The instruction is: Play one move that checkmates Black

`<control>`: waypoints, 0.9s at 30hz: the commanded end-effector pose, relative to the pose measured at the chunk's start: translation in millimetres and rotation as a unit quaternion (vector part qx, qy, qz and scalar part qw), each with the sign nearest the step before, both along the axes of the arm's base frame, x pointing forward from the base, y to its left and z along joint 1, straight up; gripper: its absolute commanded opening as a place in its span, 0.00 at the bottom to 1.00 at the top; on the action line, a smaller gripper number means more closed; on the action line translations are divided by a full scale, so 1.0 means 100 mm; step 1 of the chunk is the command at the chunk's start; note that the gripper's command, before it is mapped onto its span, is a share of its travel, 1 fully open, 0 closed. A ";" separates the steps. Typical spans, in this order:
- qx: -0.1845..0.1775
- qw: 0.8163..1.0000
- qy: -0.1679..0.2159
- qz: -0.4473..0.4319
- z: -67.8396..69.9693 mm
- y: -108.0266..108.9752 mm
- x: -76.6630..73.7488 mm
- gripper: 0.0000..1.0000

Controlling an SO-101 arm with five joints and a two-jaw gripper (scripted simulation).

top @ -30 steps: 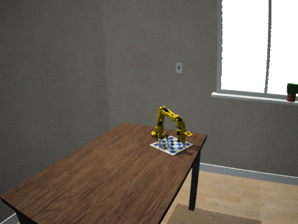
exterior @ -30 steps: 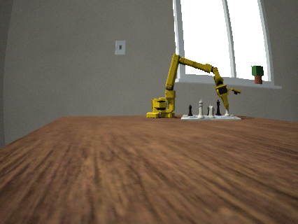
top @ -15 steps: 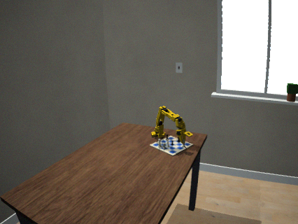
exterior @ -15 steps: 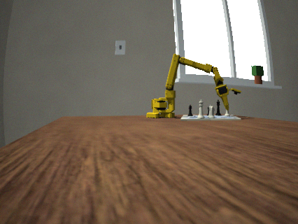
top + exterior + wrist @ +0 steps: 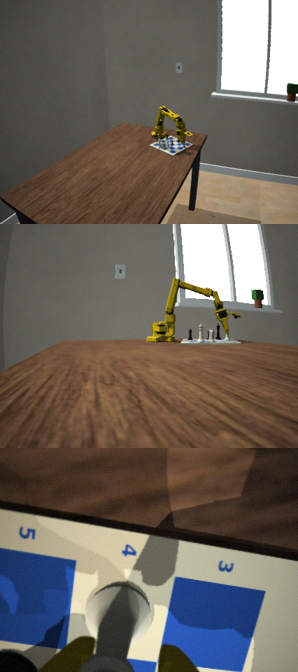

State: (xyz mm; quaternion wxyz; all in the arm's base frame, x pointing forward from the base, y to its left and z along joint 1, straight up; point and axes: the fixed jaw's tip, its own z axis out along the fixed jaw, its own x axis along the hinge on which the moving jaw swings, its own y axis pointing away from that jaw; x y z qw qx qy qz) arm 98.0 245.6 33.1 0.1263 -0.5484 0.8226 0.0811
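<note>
A small blue-and-white chessboard [image 5: 171,145] lies at the table's far right end, in front of the yellow arm's base [image 5: 161,332]. In the wrist view a white piece [image 5: 118,610] stands upright on the light square of rank 4, at the board's edge. My gripper [image 5: 127,655] points down over this piece with a finger on each side. The fingers are slightly apart, and a gap shows beside the piece. In the exterior view the same piece [image 5: 226,337] stands on the board under the gripper [image 5: 226,332].
Other pieces stand on the board: a black pawn [image 5: 189,334], a tall white piece [image 5: 201,332], a short white piece [image 5: 210,335] and a tall black piece [image 5: 218,331]. The board's edge and the table edge [image 5: 199,148] are close by. A potted plant [image 5: 258,298] sits on the window sill.
</note>
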 end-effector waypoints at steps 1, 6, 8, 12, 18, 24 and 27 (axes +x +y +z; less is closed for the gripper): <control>-0.004 1.000 0.003 0.004 0.00 0.00 -0.04 0.12; -0.003 1.000 0.005 0.004 0.00 0.01 -0.07 0.12; -0.003 1.000 0.005 0.004 0.00 0.01 -0.08 0.12; -0.003 1.000 0.005 0.004 0.00 0.01 -0.08 0.12; -0.003 1.000 0.005 0.004 0.01 0.01 -0.08 0.12; -0.003 1.000 0.005 0.004 0.07 0.01 -0.08 0.12; -0.003 1.000 0.005 0.004 0.12 0.01 -0.08 0.12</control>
